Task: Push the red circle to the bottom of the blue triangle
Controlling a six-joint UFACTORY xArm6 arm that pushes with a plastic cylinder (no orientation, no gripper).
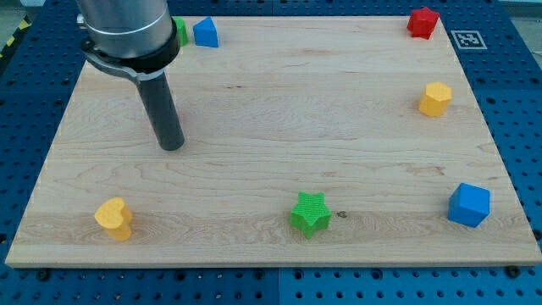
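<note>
The red block (422, 22), small and angular, sits at the board's top right corner. The blue triangle (205, 32) sits at the top edge, left of centre, far from the red block. My tip (172, 146) rests on the board in the left half, well below the blue triangle and far to the left of the red block. It touches no block. The arm's body hides part of the top left corner.
A green block (181, 31), half hidden by the arm, sits just left of the blue triangle. A yellow hexagon (435, 99) is at the right edge, a blue cube (468, 204) at bottom right, a green star (310, 213) at bottom centre, a yellow heart (114, 219) at bottom left.
</note>
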